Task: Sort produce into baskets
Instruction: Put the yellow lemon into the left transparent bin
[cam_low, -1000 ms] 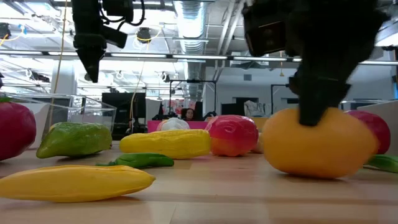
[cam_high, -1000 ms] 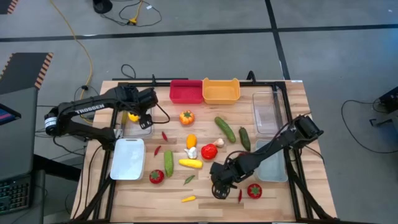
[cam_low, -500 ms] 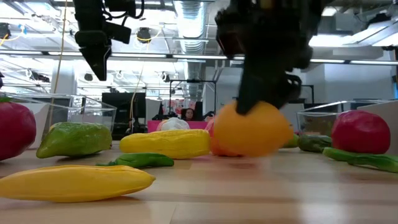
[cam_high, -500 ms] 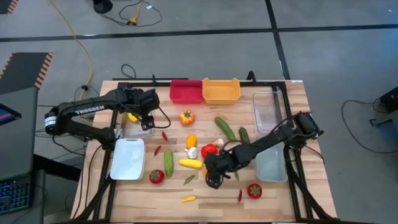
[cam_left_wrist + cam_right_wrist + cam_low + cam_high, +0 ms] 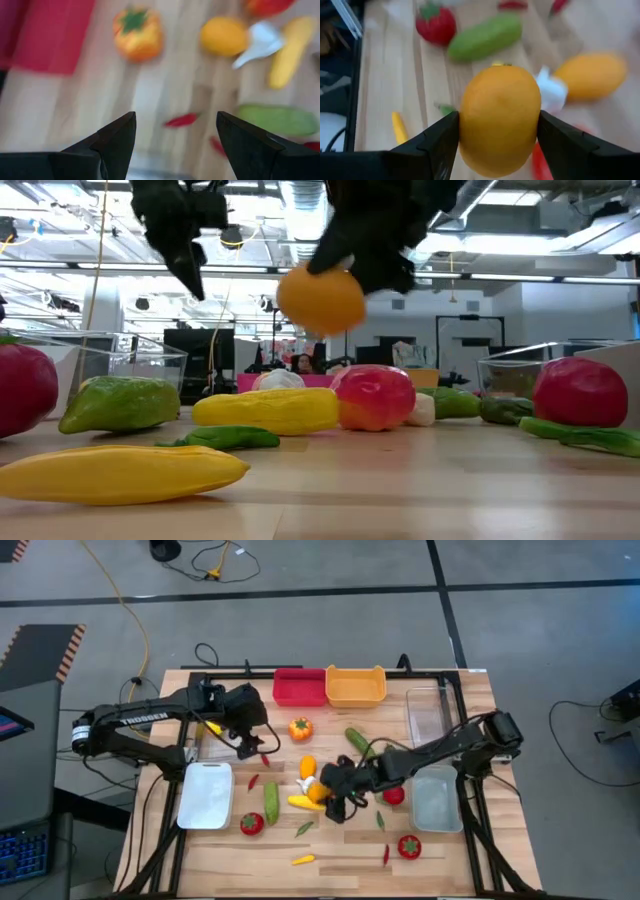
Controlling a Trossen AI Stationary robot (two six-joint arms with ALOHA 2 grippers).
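The right gripper is squeezing a round orange fruit between its two dark fingers. In the low view, the orange fruit is hanging in the air above the table, over a yellow squash and a red tomato. From above, the right gripper is sitting over the middle of the table, close to the white garlic.

The left gripper is partly open and holding nothing. It is hanging over the wood near a small red chili. From above, the left gripper is near an orange pepper.

The red bin and the orange-yellow bin are sitting side by side at the far edge. A clear tub is standing on the right side.
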